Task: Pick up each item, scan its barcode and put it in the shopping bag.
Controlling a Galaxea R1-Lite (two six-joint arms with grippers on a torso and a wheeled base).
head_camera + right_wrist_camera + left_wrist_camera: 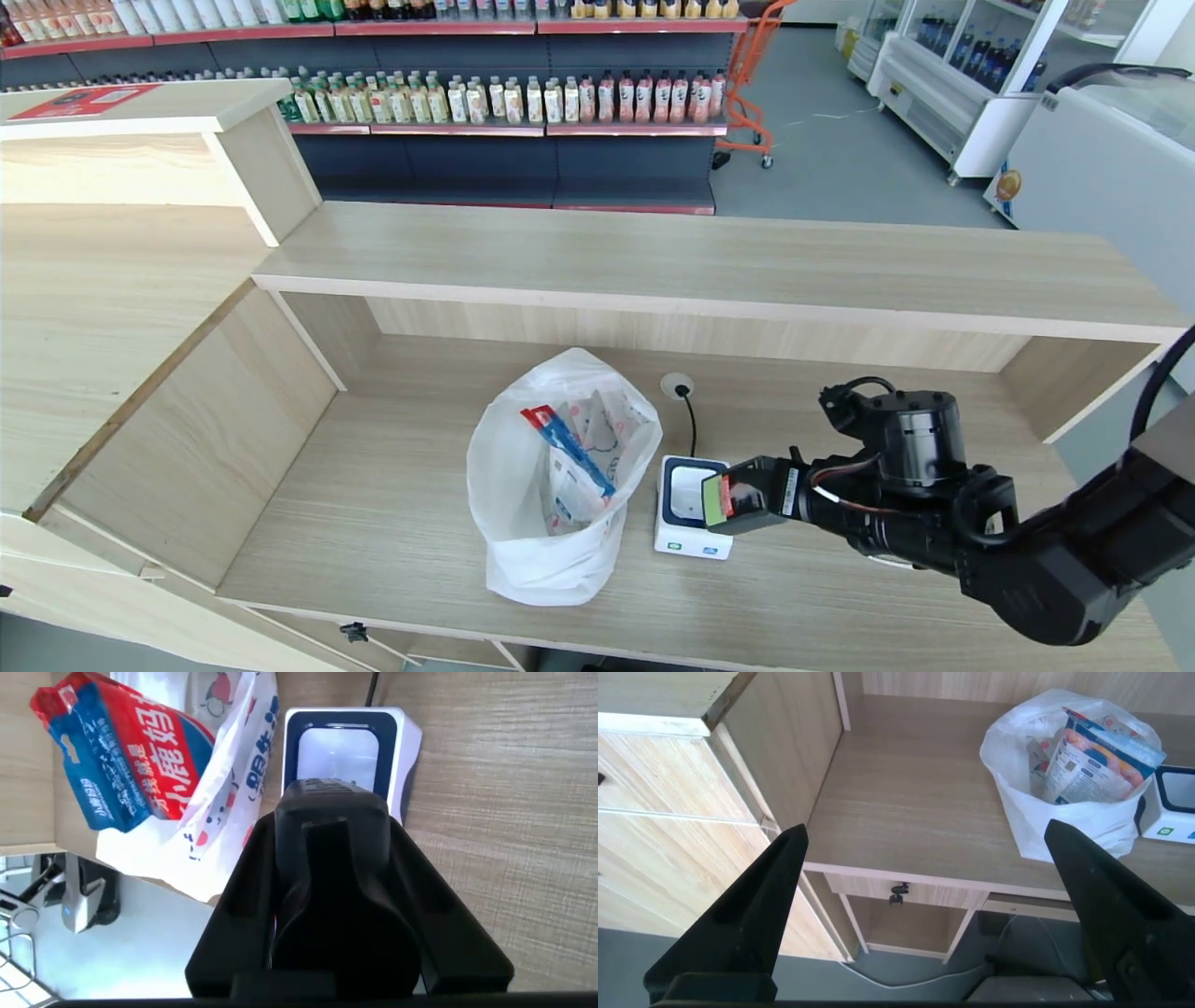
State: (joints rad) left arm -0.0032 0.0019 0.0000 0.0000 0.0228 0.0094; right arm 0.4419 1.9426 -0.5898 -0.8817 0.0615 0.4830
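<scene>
A white shopping bag (523,523) stands open in the middle of the wooden counter, with several printed packets (583,448) inside. To its right sits a white barcode scanner (674,539) with a blue-rimmed window. My right gripper (724,499) hangs just above the scanner's right side, shut on a small red and green box (717,499). From the right wrist, the right gripper (334,793) points at the scanner (404,737), beside the shopping bag (238,775). My left gripper (926,833) is open and holds nothing, off the counter's near left edge, with the shopping bag (1036,821) beyond it.
A black cable (692,420) runs from the scanner to a round grommet (676,384) at the back. A raised shelf (709,261) walls the counter behind, and a wooden side panel (205,439) closes the left. Bare counter lies left of the bag.
</scene>
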